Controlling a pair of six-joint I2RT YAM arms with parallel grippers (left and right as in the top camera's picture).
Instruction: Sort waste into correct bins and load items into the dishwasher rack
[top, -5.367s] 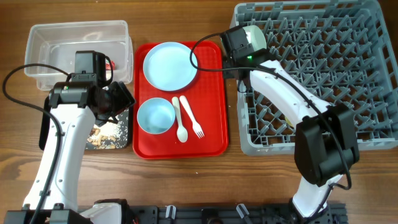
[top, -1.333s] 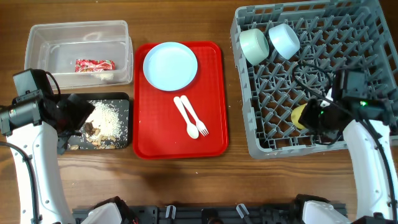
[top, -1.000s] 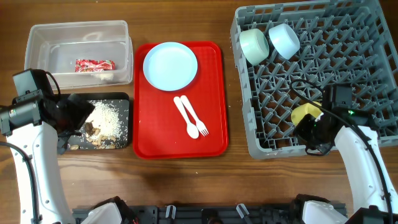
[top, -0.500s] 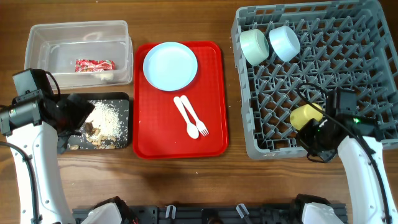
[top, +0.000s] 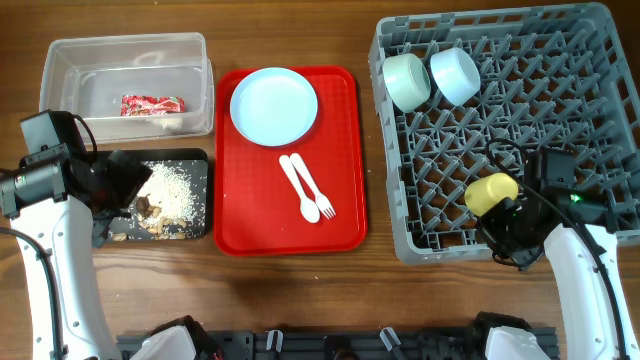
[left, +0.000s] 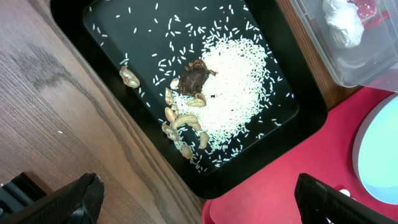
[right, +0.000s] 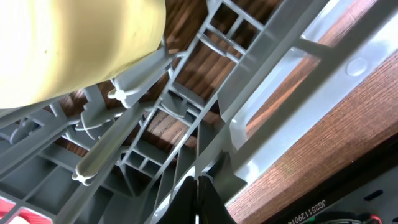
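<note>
We've got the yellow cup (top: 492, 192) at the front edge of the rack (top: 590, 60), right gripper (right: 196, 194) pressed together there, left gripper (left: 199, 200) spread, way left of it.

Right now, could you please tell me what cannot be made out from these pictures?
Yellow cup: right wrist view, cut off by the top and left edges, so its mouth is unseen.
Black tray: overhead, left end hidden under the left gripper.
Snack wrapper: overhead, print too small to read.
Right gripper: overhead, fingertips hidden beneath its own wrist.
</note>
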